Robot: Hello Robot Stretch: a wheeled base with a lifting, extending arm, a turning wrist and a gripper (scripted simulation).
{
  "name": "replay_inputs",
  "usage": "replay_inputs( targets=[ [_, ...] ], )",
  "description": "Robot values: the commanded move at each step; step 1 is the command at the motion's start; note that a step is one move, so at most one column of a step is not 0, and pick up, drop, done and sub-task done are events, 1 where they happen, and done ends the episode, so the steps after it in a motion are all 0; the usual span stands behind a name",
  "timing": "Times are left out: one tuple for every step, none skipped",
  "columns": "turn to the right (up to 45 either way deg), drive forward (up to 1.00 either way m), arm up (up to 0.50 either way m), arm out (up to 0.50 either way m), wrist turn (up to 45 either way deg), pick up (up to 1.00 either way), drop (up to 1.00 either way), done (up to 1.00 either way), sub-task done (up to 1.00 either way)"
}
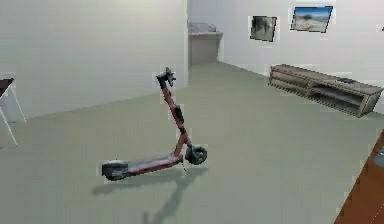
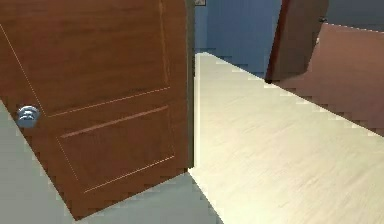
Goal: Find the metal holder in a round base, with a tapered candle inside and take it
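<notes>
Candle holder: neither picture lets me tell where it stands, and no metal stem on a round base can be made out among what they show. The claw's state cannot be told either, nor its place, so things are placed here by the views and by each other. In the forward view a red scooter [image 1: 178, 122] stands upright on the grey-green floor [image 1: 260, 160], just left of the middle, its black deck low toward the view's left and its handlebar at the top. Behind it rises a plain white wall [image 1: 90, 50]. At the view's left edge shows the corner of a dark table [image 1: 5, 86] on thin white legs. Well apart from the scooter, along the far wall at the view's right, runs a low wooden bench [image 1: 325, 88] with open shelves. Above the bench hang two framed pictures [image 1: 263, 27], side by side. Past the white wall's end, a pale counter [image 1: 205, 40] sits in a recess. A brown door edge [image 1: 365, 195] cuts the bottom right corner. In the arm side view a brown panelled door [image 2: 100, 100] takes up the left, with a round metal knob [image 2: 30, 116] near its left edge. Beside the door a pale wooden floor [image 2: 280, 140] stretches away to a blue wall [image 2: 235, 35], where a second brown door [image 2: 300, 40] stands at the upper right.
</notes>
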Motion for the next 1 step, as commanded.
replay_inputs(
  targets=[
    [0.0,0.5,0.0,0.0,0.0,0.0,0.0,0.0,0.0]
  ],
)
